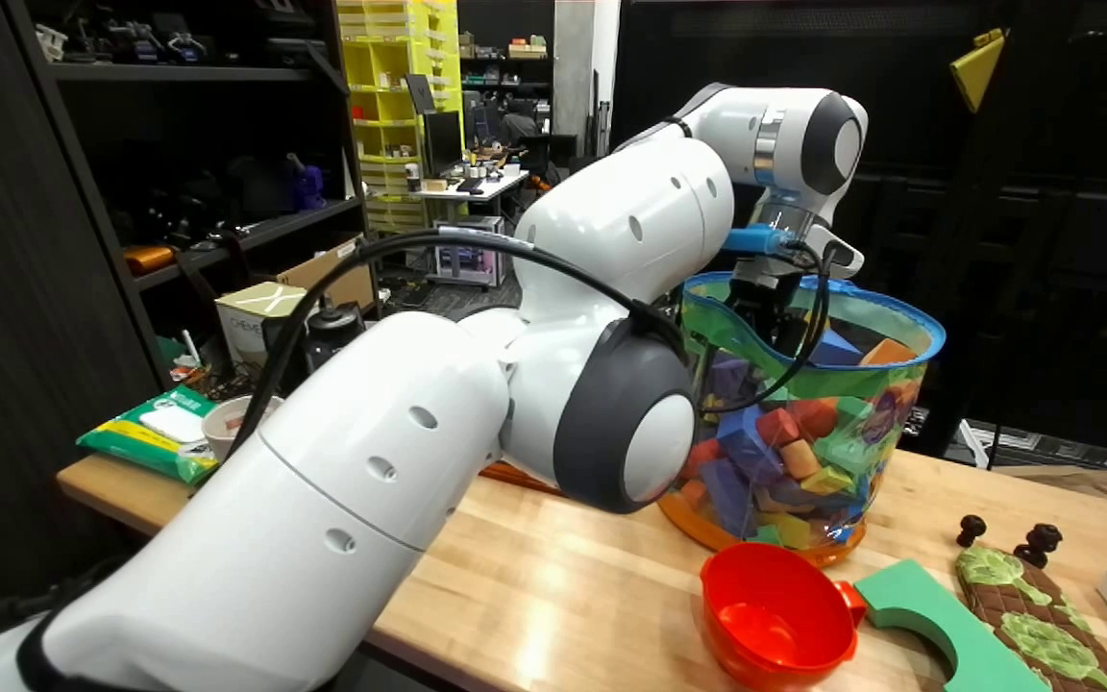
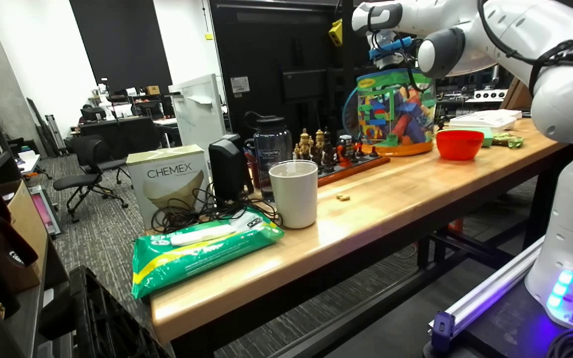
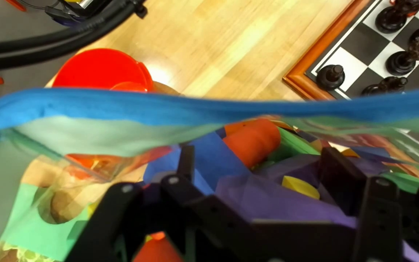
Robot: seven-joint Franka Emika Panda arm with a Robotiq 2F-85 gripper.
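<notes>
My gripper (image 3: 262, 171) is partly closed, its two black fingers wide apart with a wide purple block held between them. It points down into a clear bag (image 2: 396, 112) with a blue rim and green band, full of coloured blocks. The gripper's black fingers (image 1: 767, 306) enter the bag's top in an exterior view. In the wrist view the purple block (image 3: 275, 196) lies between the fingers. A yellow block (image 3: 300, 186), a red-orange cylinder (image 3: 255, 140) and a blue block (image 3: 216, 156) lie near it.
A red bowl (image 1: 774, 615), a green arch block (image 1: 947, 625) and a patterned cloth (image 1: 1039, 625) lie by the bag. A chessboard with pieces (image 2: 353, 166) stands beside it. A white cup (image 2: 294, 194), green wipes pack (image 2: 202, 251), bottle (image 2: 271, 144) and Chemex box (image 2: 169, 181) stand farther along.
</notes>
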